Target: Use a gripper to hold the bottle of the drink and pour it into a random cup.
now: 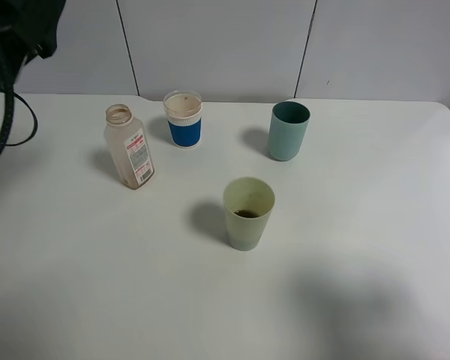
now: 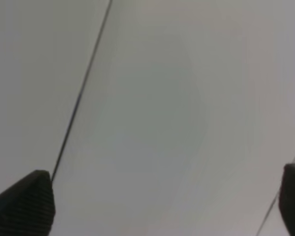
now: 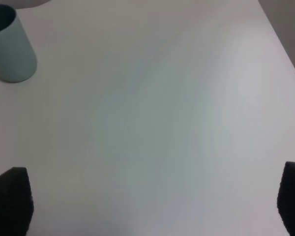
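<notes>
Spanning scene: matte white table (image 1: 375,225). Left gripper (image 2: 162,206) and right gripper (image 3: 152,206): ribbed black fingers spread, empty. Translucent bottle of the drink (image 1: 129,147), uncapped, upright, well clear of both jaws. Tapered yellow-green cup (image 1: 248,213), brown liquid inside, also clear. Teal tumbler (image 3: 10,44) ahead of right jaws.

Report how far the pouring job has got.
Done, it seems: the yellow-green cup holds a little brown liquid, and the bottle stands upright, uncapped and nearly empty. In hand: nothing; both wrist views show open jaws with nothing between them. Left: apparently nothing, unless more pouring is wanted.
</notes>
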### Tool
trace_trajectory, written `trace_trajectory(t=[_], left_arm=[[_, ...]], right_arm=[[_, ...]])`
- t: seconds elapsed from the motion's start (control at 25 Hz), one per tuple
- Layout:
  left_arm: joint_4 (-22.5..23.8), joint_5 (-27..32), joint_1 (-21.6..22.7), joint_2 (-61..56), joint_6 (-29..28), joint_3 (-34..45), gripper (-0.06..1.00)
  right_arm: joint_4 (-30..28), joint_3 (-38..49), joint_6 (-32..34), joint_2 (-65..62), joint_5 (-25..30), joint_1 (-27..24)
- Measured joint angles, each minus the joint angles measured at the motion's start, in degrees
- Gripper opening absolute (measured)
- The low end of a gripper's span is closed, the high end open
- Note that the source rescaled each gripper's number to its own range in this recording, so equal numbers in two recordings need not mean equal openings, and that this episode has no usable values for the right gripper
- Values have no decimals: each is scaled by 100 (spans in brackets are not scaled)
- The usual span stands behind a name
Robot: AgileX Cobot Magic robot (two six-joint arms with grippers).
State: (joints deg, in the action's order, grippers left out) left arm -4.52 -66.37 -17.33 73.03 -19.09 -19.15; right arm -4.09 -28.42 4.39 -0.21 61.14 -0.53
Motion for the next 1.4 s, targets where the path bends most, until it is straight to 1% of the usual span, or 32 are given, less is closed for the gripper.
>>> trace_trajectory(t=[0.2,0.52,0.72,0.88,1.04,1.16,1.4], left_arm=[[-110,865,0,-938,444,6,86],[-4,2459,0,-2600,527,17,86],[48,3731,0,-3811,527,17,86],[75,4817,0,-4687,657,18,86],[161,5697,0,-5411,717,29,86],[345,6279,0,-5785,725,-3,86],[659,7980,0,-6090,741,-571,84]], right_arm=[[0,0,0,0,0,0],[0,0,0,0,0,0],[0,0,0,0,0,0],[0,0,0,0,0,0],[0,0,0,0,0,0],[0,0,0,0,0,0],[0,0,0,0,0,0]])
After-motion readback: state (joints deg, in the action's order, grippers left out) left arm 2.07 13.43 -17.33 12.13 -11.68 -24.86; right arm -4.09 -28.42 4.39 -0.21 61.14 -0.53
